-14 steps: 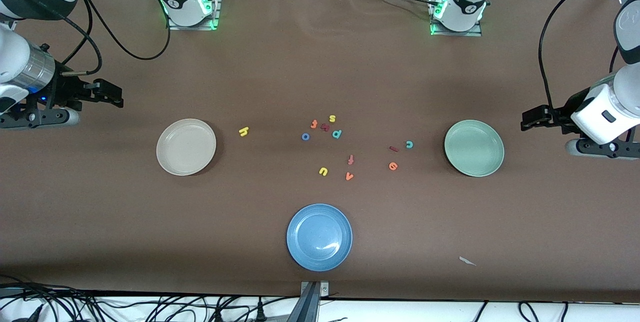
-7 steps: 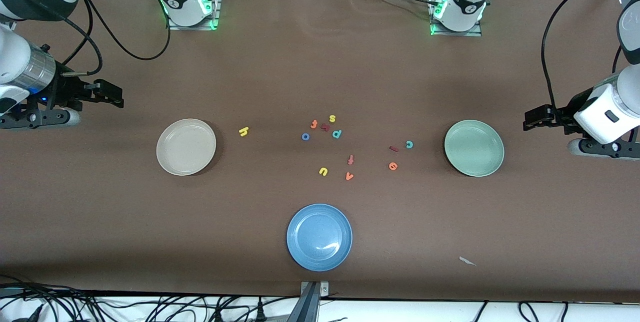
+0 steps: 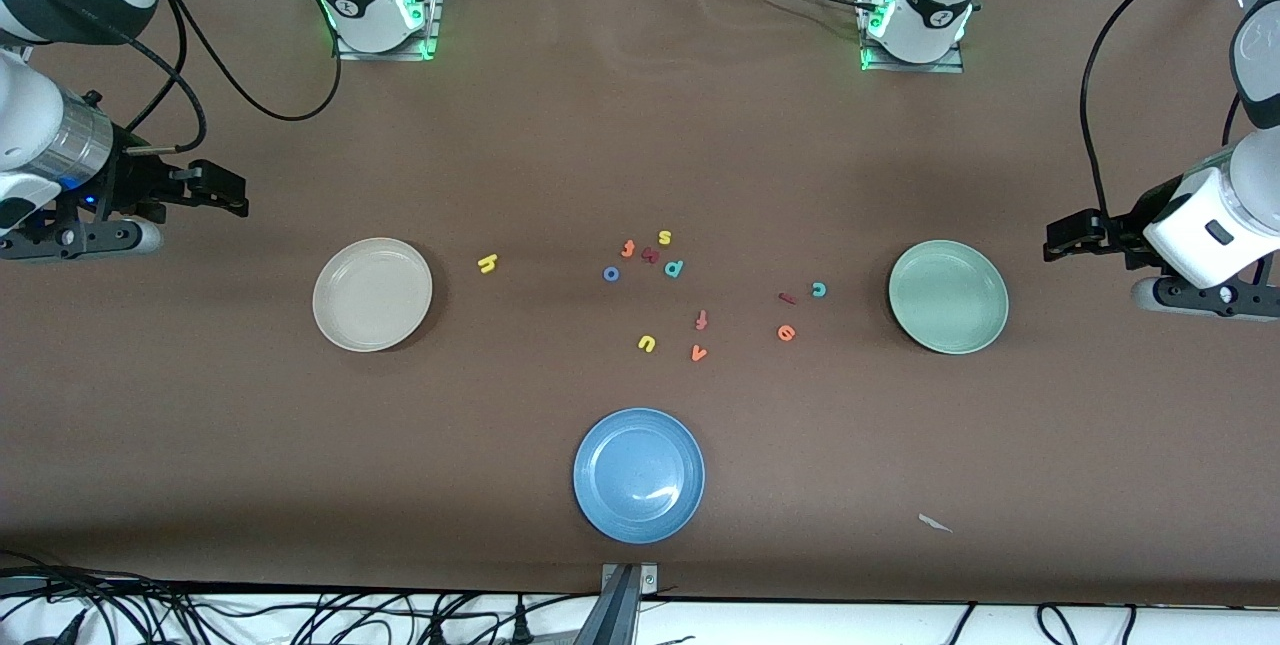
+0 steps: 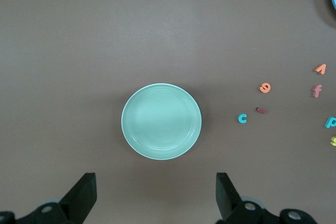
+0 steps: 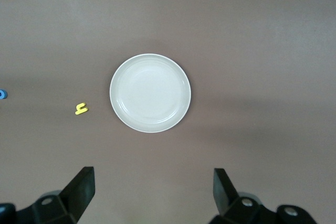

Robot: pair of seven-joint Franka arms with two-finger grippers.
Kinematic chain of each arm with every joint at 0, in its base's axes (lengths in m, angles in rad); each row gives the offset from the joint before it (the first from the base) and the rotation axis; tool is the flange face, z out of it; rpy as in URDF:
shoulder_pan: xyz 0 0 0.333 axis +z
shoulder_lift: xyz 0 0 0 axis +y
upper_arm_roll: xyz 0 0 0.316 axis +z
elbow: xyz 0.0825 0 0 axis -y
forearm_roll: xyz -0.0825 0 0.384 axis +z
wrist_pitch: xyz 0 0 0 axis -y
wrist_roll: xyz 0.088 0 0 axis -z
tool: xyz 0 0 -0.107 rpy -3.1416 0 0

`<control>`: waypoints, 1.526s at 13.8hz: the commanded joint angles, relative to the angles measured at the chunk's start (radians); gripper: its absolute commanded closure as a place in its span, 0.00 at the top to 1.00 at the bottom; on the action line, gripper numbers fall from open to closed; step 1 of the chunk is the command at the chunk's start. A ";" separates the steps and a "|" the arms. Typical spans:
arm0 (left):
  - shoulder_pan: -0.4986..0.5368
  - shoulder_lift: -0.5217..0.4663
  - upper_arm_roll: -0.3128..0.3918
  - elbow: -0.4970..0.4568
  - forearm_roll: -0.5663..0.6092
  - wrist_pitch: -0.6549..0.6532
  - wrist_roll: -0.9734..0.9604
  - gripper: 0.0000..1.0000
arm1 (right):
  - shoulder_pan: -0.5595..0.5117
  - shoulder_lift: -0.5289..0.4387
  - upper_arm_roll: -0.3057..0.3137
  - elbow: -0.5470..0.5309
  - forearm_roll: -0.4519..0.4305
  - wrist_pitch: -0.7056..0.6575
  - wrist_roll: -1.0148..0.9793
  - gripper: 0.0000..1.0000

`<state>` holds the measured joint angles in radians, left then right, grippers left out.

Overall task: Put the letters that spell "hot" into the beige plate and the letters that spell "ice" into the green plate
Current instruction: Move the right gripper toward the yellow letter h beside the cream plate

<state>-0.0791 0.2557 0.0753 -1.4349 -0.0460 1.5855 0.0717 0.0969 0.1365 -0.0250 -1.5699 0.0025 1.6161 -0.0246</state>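
Both arms (image 3: 60, 155) partly out of frame

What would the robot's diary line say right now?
stage: start | left gripper: open, waiting | right gripper: open, waiting | beige plate, green plate: no letters yet

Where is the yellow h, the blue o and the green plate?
yellow h (image 3: 487, 263), front view, middle of the letter.
blue o (image 3: 611, 274), front view, on its ring.
green plate (image 3: 948, 297), front view, bare middle of the dish.
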 commanded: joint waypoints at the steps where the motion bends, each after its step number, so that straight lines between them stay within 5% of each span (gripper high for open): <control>1: -0.004 -0.001 0.003 0.002 -0.018 -0.004 0.016 1.00 | 0.006 0.000 -0.003 0.010 0.007 -0.010 -0.001 1.00; 12: 0.006 -0.003 0.001 0.008 -0.023 -0.004 0.014 1.00 | 0.007 0.052 0.007 0.028 0.021 -0.001 -0.015 1.00; 21: 0.012 -0.007 0.003 0.008 -0.015 -0.004 0.013 1.00 | 0.004 0.160 0.181 -0.053 -0.008 0.267 0.167 1.00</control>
<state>-0.0739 0.2557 0.0771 -1.4345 -0.0461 1.5855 0.0717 0.1076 0.2997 0.1209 -1.5786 0.0081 1.8338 0.0950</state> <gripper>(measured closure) 0.000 0.000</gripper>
